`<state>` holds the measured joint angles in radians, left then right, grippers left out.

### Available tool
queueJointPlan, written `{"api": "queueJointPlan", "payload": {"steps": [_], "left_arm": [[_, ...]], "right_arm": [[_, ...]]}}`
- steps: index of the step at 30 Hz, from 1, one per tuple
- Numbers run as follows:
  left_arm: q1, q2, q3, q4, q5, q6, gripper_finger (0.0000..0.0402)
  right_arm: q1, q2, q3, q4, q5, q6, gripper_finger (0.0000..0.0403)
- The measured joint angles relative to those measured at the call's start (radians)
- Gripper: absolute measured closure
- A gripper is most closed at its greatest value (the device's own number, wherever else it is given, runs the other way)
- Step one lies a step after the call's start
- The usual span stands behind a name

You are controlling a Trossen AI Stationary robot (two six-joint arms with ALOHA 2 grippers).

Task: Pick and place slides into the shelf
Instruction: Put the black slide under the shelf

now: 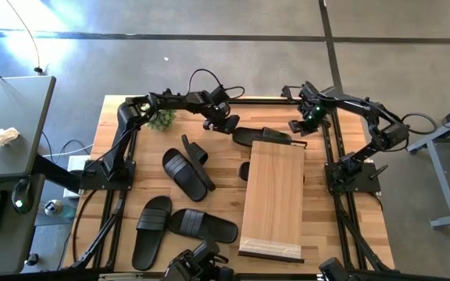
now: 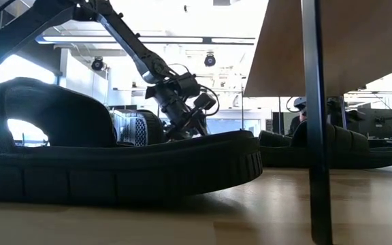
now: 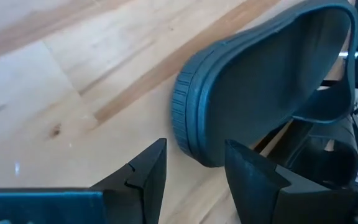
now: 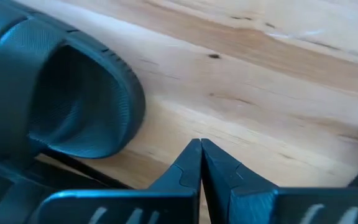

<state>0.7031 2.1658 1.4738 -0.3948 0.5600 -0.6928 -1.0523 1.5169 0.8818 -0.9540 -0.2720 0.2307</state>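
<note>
While 4 slides [image 1: 184, 173] lie on the table [image 1: 354, 218] left of the shelf [image 1: 273, 197], 1 slide [image 1: 258, 137] sits at its far end, partly hidden. Left gripper [image 1: 229, 125], fingers parted, holds nothing just beside that slide. Right gripper [image 1: 301, 125], fingers pressed together, hovers near the shelf's far right corner.

- Shelf [image 1: 273, 195]: a low rack with a long light-wood plank top on a thin dark frame, lying lengthwise at about four o'clock from the table's middle.
- Slides: matte black rubber sandals, each with one wide strap.
- One slide [image 1: 260, 136] lies flat at the shelf's far end, around one o'clock.
- Two [image 1: 187, 173] overlap near the table's centre, one tipped on edge [image 1: 197, 158].
- Two more [image 1: 152, 231] sit flat at seven o'clock, the second [image 1: 203, 225] just beside.
</note>
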Motion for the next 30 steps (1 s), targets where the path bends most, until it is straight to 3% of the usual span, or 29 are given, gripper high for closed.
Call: {"api": "queueJointPlan", "payload": {"steps": [6, 14, 30], "left_arm": [[-0.012, 0.000, 0.000, 0.000, -0.001, 0.000, 0.0257], [-0.016, 0.000, 0.000, 0.001, -0.013, 0.012, 0.0257], [-0.017, 0.000, 0.000, 0.002, -0.031, 0.008, 0.0256]], "right_arm": [[-0.008, 0.009, -0.097, 0.000, -0.123, 0.063, 0.0403], [-0.007, 0.008, -0.233, 0.235, -0.175, 0.254, 0.0403], [0.000, 0.010, -0.256, 0.425, -0.269, 0.312, 0.0403]]}}
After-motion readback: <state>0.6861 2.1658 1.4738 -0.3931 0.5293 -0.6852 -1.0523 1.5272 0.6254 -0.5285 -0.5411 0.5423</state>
